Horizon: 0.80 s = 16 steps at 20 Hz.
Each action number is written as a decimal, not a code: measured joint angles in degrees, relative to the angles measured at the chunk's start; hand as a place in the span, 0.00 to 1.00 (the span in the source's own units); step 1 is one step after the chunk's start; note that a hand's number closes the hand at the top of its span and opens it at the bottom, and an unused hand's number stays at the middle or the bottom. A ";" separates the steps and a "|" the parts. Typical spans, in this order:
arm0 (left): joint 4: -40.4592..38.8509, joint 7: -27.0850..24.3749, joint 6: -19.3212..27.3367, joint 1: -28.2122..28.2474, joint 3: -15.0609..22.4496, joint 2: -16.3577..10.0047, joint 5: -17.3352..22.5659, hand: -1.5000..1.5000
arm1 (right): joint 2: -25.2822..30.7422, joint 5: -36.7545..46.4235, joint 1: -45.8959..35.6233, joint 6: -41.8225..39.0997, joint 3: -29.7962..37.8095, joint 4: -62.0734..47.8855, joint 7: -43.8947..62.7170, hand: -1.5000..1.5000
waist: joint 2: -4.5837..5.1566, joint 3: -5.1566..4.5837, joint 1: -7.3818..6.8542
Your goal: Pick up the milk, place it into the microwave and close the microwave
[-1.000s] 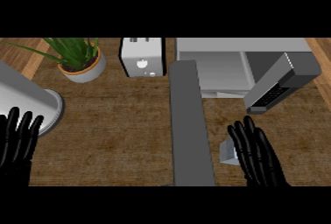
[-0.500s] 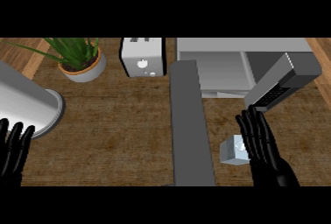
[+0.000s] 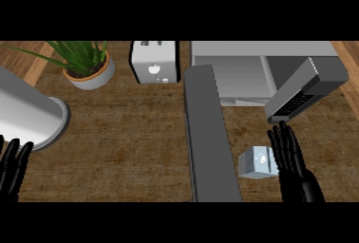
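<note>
Grey-white milk upright, long axis vertical, right hand straight-fingered beside

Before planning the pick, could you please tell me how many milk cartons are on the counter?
1. The milk carton stands at the lower right of the counter, just left of the right hand. The microwave is partly hidden, so another could sit inside.

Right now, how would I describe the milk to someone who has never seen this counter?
Start at the open microwave at the view's upper right and come down past its swung-out door. The milk stands on the brown counter, between the long grey bar and the right hand. It is the only small, pale, boxy carton there.
</note>
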State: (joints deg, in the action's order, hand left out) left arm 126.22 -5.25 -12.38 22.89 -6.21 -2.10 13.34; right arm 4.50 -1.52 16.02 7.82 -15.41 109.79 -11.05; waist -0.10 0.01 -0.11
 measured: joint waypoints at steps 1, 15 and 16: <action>-0.53 -0.43 -0.10 -0.11 0.13 0.28 -0.42 0.00 | 0.27 -0.71 -0.17 -0.60 1.17 -1.62 -1.37 0.00 | 0.00 -0.01 0.00; 1.52 -1.29 -3.22 3.23 -1.23 1.33 0.86 0.00 | 3.42 -3.44 -2.34 -8.25 9.30 -17.83 -13.94 0.00 | 0.06 0.01 -0.10; 1.47 -1.90 -3.55 4.00 -1.03 1.48 0.68 0.00 | 3.36 -2.81 -2.08 -8.55 9.16 -18.95 -15.39 0.00 | 0.05 0.00 -0.12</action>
State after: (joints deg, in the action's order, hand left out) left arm 127.68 -7.15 -15.93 26.89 -7.24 -0.62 14.03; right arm 7.86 -4.33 13.95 -0.73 -6.25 90.84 -26.44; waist -0.05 0.01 -0.23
